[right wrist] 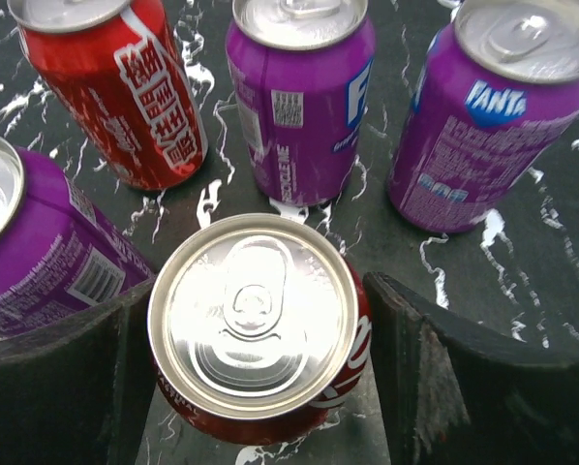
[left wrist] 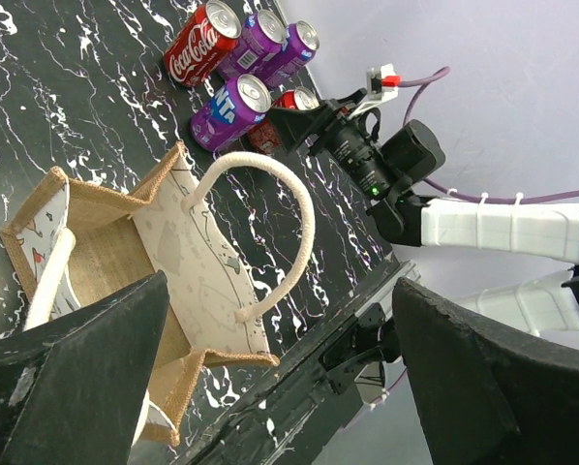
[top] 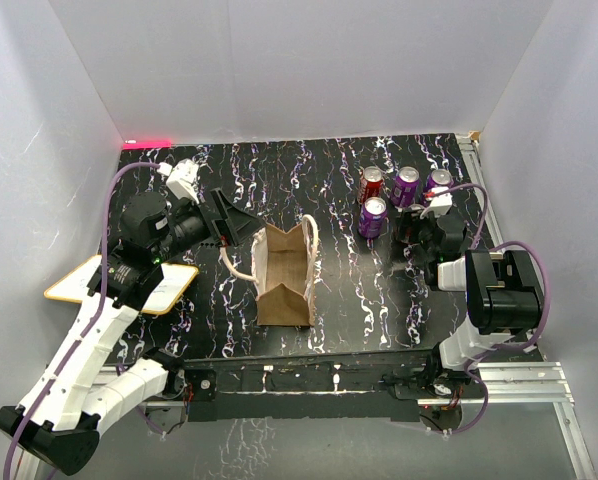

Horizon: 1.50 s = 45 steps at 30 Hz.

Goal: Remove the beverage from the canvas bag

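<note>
The table (top: 309,170) is lit brightly and evenly from above, and only soft, short shadows are cast beside the canvas bag (top: 284,270). A pink-red glow (top: 146,142) is seen at the far left corner. Strong glare is thrown off the silver lid of the nearest red can (right wrist: 253,315). The right gripper's fingers (right wrist: 57,387) are rendered soft and out of focus, while the purple Fanta can (right wrist: 488,116) behind is shown sharp.

Table (top: 329,160), contents. Centre: canvas bag (top: 284,275), upright, mouth open. Right and rearward of it: three cans in a row (top: 406,185). Before them: a fourth can (top: 372,217). Right of that: a fifth can (right wrist: 251,310) (standing between the fingers of the right gripper (right wrist: 260,291)). Left edge: flat board (top: 74,285), under the left arm (top: 89,340).
</note>
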Available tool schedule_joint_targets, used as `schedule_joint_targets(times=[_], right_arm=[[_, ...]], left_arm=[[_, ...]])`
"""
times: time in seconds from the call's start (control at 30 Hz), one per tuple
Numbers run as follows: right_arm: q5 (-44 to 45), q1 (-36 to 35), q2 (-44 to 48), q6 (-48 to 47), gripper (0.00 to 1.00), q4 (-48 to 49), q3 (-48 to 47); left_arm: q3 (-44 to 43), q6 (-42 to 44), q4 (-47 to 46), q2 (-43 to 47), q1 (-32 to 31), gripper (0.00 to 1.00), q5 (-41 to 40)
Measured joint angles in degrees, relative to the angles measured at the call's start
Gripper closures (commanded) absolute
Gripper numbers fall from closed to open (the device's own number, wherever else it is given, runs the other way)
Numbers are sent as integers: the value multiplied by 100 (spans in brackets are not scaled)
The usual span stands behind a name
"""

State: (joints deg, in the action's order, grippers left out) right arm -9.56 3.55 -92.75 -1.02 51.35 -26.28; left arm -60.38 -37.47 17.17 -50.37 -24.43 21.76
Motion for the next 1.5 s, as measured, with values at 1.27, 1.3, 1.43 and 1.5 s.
schedule_joint_targets(times=[1.27, 1.3, 1.43, 1.5], right_arm=[[-769, -809, 4918, 1561, 2, -8896, -6107], [-699, -876, 4979, 1519, 2, -8972, -6258], [-278, -1215, 5112, 1322, 2, -9171, -6732], [7, -1353, 5178, 1241, 2, -9245, -6804]], left_arm=[[-1150, 1727, 326, 168, 0, 3, -2441], [-1196, 1816, 323, 297, 0, 3, -2531], [-1272, 2164, 323, 848, 0, 3, -2804], [-1296, 2295, 315, 1058, 0, 3, -2892]])
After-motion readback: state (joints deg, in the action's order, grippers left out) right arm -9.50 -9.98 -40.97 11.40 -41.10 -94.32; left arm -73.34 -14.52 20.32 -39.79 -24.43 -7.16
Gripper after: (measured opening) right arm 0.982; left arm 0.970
